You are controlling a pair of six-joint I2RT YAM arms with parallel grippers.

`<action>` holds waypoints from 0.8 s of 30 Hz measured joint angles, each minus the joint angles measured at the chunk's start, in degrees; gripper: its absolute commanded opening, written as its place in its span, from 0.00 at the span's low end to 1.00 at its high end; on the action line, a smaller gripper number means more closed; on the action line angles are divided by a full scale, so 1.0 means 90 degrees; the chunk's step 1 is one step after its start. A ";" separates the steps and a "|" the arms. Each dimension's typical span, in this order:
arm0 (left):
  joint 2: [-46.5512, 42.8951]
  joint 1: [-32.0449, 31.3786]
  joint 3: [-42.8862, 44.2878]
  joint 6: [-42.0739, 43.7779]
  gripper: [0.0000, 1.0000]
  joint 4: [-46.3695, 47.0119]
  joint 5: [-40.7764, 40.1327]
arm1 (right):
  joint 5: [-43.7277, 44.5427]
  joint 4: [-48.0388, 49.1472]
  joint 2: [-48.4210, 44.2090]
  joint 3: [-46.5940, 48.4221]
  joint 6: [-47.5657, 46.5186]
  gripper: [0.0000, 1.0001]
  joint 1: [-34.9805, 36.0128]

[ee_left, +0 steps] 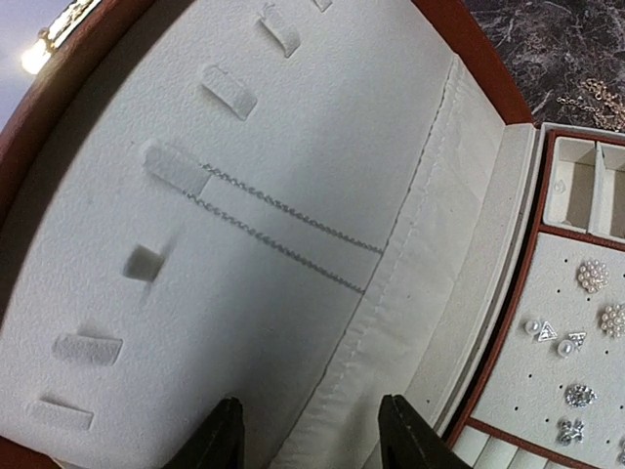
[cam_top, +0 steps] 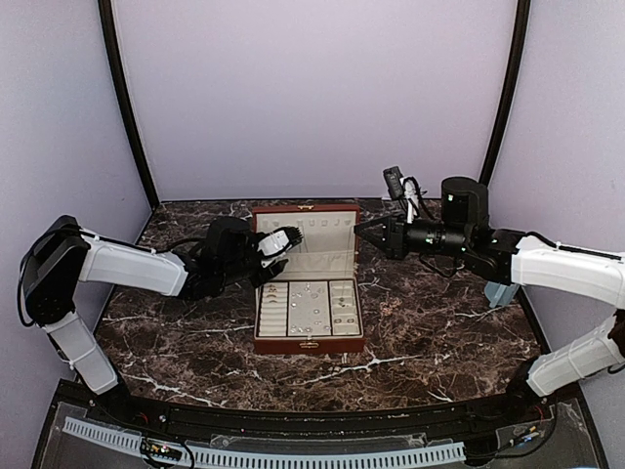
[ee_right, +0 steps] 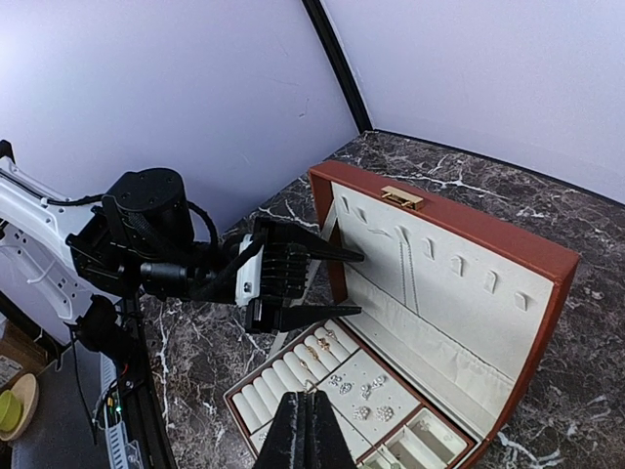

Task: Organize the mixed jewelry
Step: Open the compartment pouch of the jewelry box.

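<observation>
Cream lining [ee_left: 244, 322] fills my left wrist view. The reddish-brown box [ee_right: 469, 220] stands open at the centre of the worktop [cam_top: 439, 313]. A thin chain [ee_left: 293, 208] hangs from a tab on the lid, centre frame, and studs [ee_left: 570, 342] sit in the tray at lower right. My left tool [ee_right: 357, 284] is released, fingers apart before the lid, gripping nothing. My right tool [ee_right: 306, 399] is clenched on another thin chain, right of the lid in the overhead view.
</observation>
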 measured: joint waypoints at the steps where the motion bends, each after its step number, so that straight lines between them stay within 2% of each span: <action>1: 0.0002 0.0000 -0.0002 0.0002 0.49 0.0034 -0.0051 | -0.0002 0.0000 0.0000 0.0000 0.0000 0.00 0.0000; 14: 0.0364 -0.0007 -0.0010 0.0272 0.44 0.0697 -0.0505 | -0.0002 0.0039 0.0000 -0.0022 0.0000 0.00 0.0000; 24: 0.0444 -0.0007 -0.0117 0.0304 0.43 0.0823 -0.0376 | -0.0002 0.0039 0.0000 -0.0022 0.0000 0.00 0.0000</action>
